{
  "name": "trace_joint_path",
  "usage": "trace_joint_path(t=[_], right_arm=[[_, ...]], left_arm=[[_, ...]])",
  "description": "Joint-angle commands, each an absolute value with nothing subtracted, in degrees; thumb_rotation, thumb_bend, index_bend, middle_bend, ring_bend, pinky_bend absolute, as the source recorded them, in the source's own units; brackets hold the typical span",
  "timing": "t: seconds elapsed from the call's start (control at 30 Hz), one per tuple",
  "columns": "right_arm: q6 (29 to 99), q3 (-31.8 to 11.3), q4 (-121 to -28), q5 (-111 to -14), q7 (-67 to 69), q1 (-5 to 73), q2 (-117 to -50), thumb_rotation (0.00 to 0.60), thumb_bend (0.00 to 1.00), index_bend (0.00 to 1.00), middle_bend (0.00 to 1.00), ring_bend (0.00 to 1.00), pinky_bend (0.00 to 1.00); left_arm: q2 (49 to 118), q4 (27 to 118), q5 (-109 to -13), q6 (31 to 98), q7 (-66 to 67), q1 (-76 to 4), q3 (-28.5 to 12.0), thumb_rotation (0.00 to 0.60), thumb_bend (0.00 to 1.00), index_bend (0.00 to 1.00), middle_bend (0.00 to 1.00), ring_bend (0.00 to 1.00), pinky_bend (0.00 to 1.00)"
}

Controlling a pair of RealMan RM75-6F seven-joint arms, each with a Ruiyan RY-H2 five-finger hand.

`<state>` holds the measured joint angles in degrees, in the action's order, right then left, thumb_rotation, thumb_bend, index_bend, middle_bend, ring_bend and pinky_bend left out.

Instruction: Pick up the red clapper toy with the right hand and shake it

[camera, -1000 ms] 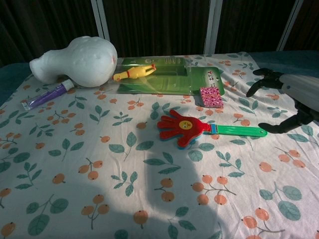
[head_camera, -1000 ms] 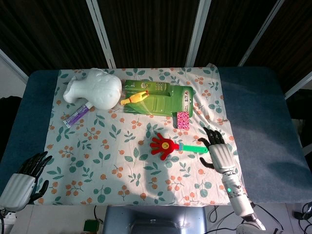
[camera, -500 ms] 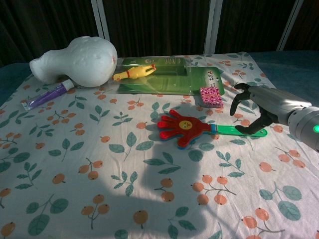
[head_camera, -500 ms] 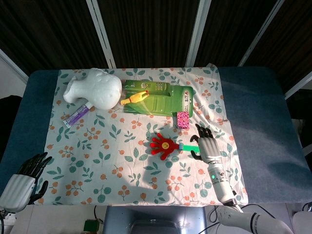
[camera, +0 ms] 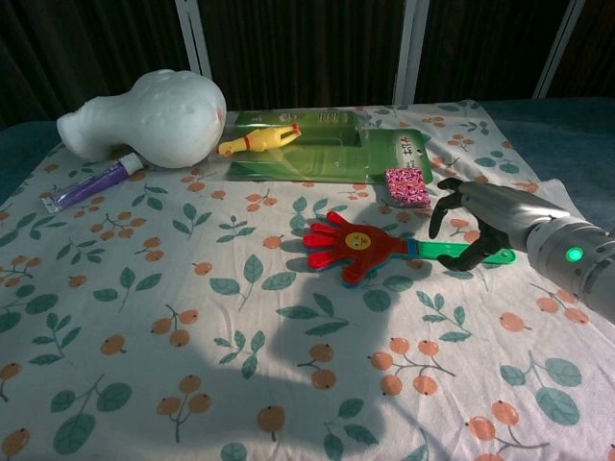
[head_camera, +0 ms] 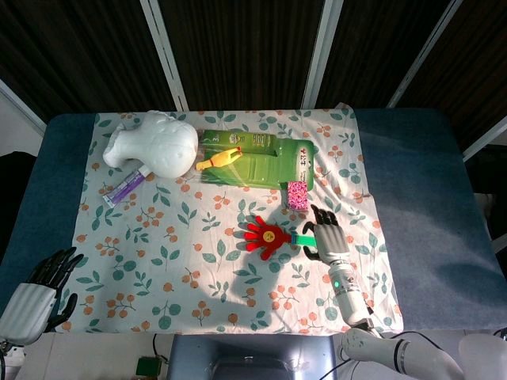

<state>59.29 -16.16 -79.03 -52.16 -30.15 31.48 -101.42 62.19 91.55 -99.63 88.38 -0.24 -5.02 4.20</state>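
The red clapper toy point(head_camera: 263, 235) lies flat on the floral cloth, its hand-shaped head to the left and its green handle point(head_camera: 303, 239) pointing right. In the chest view the clapper point(camera: 351, 246) lies at centre, its handle point(camera: 434, 252) running under my right hand. My right hand point(head_camera: 326, 236) arches over the far end of the handle, fingers spread and thumb curled down beside it point(camera: 473, 227); nothing is gripped. My left hand point(head_camera: 38, 291) hovers off the cloth above the table's near left corner, holding nothing.
A pink sparkly block point(head_camera: 297, 192) lies just behind the right hand. Further back are a green blister pack point(head_camera: 265, 165), a yellow rubber chicken point(head_camera: 219, 158), a white foam head point(head_camera: 157, 142) and a purple tube point(head_camera: 125, 187). Blue table edge point(head_camera: 428, 206) runs right of the cloth.
My right hand has moved left from beside the handle's tip to over the green handle, thumb now curling at it. The clapper and left hand have stayed put.
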Motion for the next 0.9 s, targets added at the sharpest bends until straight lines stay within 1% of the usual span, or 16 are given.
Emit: trace_joint_path(t=[0.03,0.37,0.9], right_arm=[[59.5,-16.0,-78.5,-51.5,-30.5,32.0,-101.9,0.600,0.43,0.53,0.05,0.00,0.00],[59.3,-16.2,-76.9,-49.4,-29.8,33.4,-102.8,0.600,0.43,0.53,0.05,0.00,0.00],[59.9,-15.1,-76.4,-49.4,-28.7,34.1,-103.1,0.600,0.43,0.56,0.06,0.00,0.00]], left_arm=[[62.2,91.6,-99.6,88.4,-0.3,-5.1,4.2,0.600,0.52,0.00,0.00,0.00,0.16],[62.0,91.5,-99.9,88.8,-0.8,-5.0,4.2,0.600,0.52,0.00,0.00,0.00,0.16],[61.9,91.5,-99.8,88.9,-1.0,-5.0,4.2,0.600,0.52,0.00,0.00,0.00,0.16]])
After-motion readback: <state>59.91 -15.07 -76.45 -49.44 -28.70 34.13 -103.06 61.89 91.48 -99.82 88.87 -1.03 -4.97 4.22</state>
